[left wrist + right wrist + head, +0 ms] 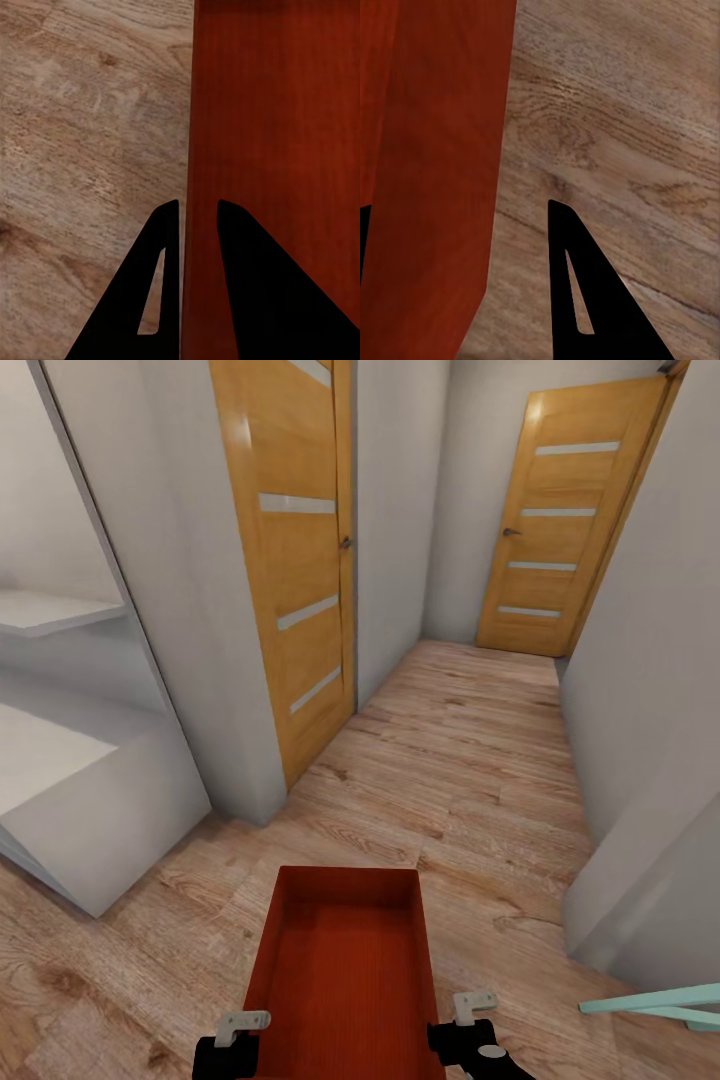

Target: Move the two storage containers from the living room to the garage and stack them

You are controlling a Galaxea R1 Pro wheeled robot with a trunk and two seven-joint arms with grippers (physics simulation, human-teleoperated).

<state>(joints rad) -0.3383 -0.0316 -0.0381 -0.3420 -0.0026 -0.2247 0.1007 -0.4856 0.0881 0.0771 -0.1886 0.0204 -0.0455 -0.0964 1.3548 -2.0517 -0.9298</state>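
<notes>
Storage container [345, 970], orange-red, rectangular and topless, at lower centre of the head view, carried between both arms above a light wood-plank floor [470, 780]. Its walls flare outward, and its inner faces carry fine ribbing; the surface reads as reddish wood grain. Left gripper [235, 1035] and right gripper [470, 1025] sit at the tub's two long walls, lower left and lower right of it. In the left wrist view the two dark fingers straddle the container wall [196, 150], clamped on its rim; in the right wrist view one finger [577, 292] lies outside the wall [442, 187] and another just shows beyond it, so that pincer appears likewise to grip the rim.

Setting: a narrow corridor with pale-grey walls and two honey-coloured wooden doors [300, 560] [565, 520], each with horizontal frosted strips. White shelving [60, 740] occupies the left edge.

Progress, as judged: one container is in transit. No concrete floor or car is in sight, so the garage is apparently not yet reached. Setting down, fetching the second tub and stacking all remain.
</notes>
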